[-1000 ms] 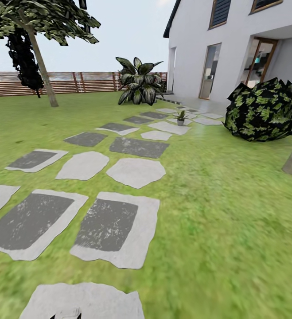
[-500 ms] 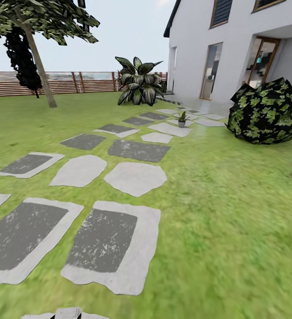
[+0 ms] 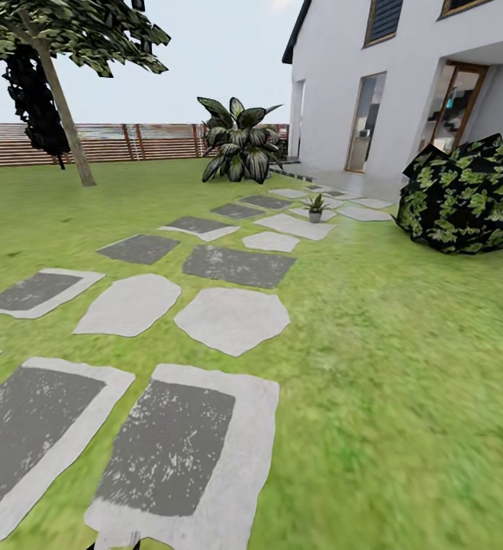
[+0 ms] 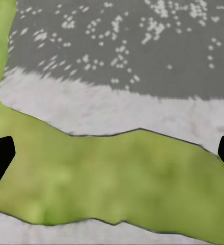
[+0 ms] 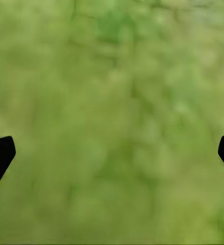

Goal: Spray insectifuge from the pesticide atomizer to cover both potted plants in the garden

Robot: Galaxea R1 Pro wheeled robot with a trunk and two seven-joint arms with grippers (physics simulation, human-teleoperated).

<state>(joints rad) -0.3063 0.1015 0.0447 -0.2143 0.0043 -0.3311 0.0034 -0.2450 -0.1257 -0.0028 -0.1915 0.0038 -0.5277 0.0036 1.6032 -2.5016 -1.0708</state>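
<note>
Rolling up the stepping stones (image 3: 232,317) toward one potted plant (image 3: 316,206) near the house; atomizer nowhere yet. Left gripper (image 4: 112,153) and right gripper (image 5: 112,153) spread wide, empty. Bottle likely light, slick; best grasped round its body.

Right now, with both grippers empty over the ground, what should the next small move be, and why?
Probably keep rolling forward along the stepping stones toward the potted plant far ahead by the house. The atomizer isn't seen yet. The left gripper hangs open over stone and grass, the right gripper open over lawn.
</note>
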